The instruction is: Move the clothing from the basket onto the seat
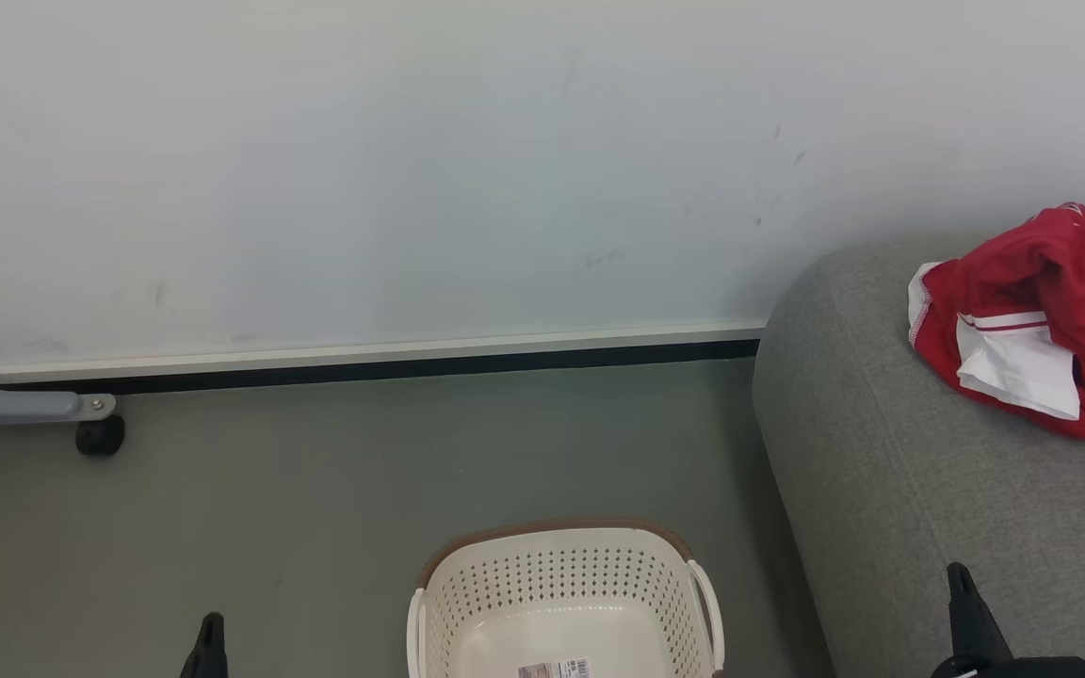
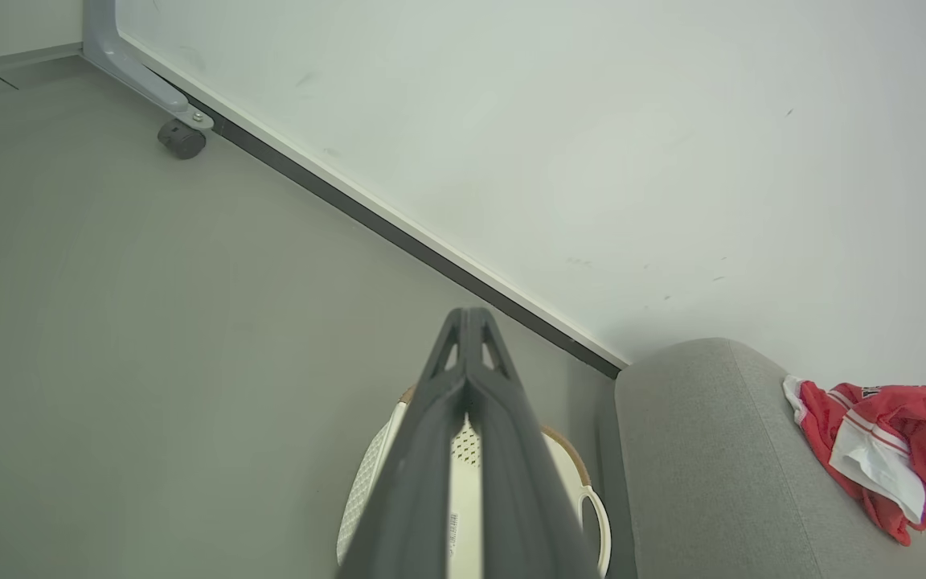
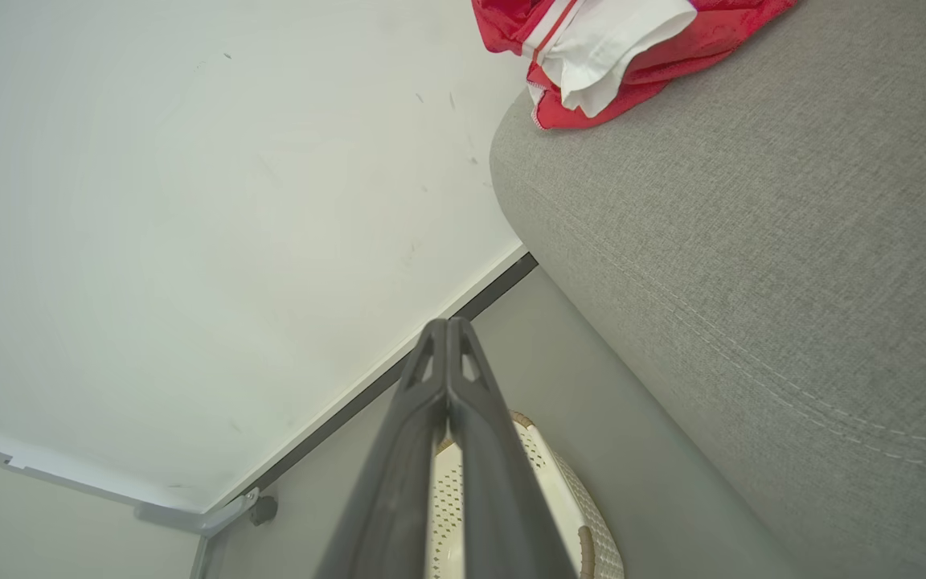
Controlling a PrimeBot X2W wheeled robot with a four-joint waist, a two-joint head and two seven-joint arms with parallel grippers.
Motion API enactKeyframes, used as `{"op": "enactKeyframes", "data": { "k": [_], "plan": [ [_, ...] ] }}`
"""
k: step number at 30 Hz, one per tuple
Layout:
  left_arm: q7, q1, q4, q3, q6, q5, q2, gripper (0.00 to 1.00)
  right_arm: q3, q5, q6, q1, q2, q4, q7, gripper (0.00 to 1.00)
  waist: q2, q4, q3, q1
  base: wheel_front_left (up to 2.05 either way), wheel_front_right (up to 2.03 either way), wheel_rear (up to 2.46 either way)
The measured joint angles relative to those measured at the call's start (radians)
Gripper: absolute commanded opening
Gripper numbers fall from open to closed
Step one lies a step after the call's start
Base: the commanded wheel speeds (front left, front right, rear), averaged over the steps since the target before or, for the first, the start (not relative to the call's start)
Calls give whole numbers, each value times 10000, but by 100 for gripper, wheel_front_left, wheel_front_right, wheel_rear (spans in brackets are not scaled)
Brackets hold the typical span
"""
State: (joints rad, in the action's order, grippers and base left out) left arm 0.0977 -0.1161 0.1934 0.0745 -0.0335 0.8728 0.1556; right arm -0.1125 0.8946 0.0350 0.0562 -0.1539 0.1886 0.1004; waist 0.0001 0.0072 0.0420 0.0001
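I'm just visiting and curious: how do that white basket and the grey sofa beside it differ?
The basket is cream-white perforated plastic with a brown rim; the sofa is grey woven fabric. The basket is small; the sofa is far bigger. The basket's visible part holds just a label, while the sofa carries red-and-white clothing. Both stand on the grey floor by the white wall.

a black caster [image 1: 100,436] on a grey metal leg [image 1: 15,405] sits on the floor [image 1: 364,471] by the white wall [image 1: 411,169].
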Motion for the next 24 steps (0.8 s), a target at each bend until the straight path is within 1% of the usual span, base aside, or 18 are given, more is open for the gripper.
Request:
{"op": "enactKeyframes", "data": {
  "k": [24],
  "plan": [
    [-738, 668, 339, -596, 523, 2527, -370, 0, 859, 2468, -531, -506, 391, 376, -748, 0, 0, -25, -154, 0, 0, 0, 0]
  ]
}}
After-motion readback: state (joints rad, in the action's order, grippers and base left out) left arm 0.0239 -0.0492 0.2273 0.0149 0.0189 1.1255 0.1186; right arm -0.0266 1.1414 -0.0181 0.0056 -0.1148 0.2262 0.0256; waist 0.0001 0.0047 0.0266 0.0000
